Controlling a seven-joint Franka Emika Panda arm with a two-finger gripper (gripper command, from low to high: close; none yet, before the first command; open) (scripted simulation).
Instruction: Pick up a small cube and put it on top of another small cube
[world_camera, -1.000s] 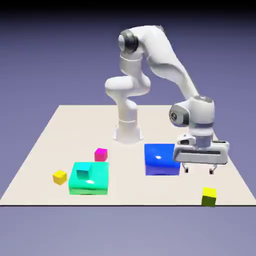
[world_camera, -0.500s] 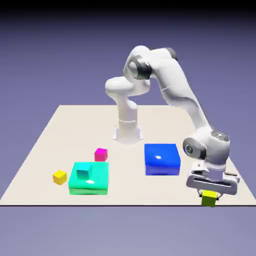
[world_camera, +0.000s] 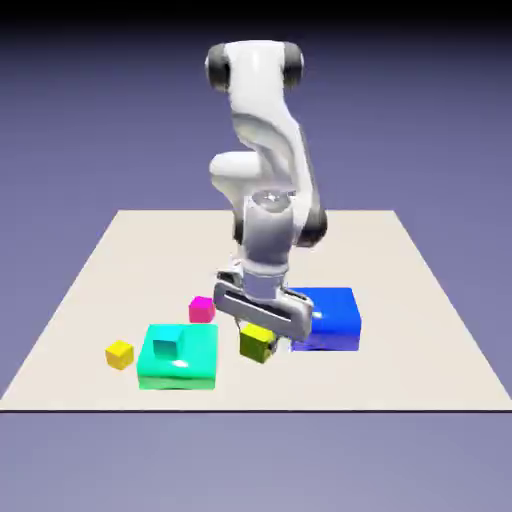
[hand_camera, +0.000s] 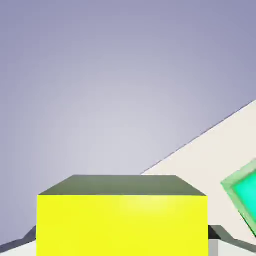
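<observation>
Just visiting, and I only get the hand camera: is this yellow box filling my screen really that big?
Observer: No. In the exterior view the small cube is tiny, clamped in the gripper beside a far larger blue block.
Operator: And the teal sliver at my right edge?
Observer: Likely the big teal block; a little teal cube sits on it, outside your view.
Operator: Any other small ones?
Observer: A magenta cube and a golden-yellow cube lie on the table.
</observation>
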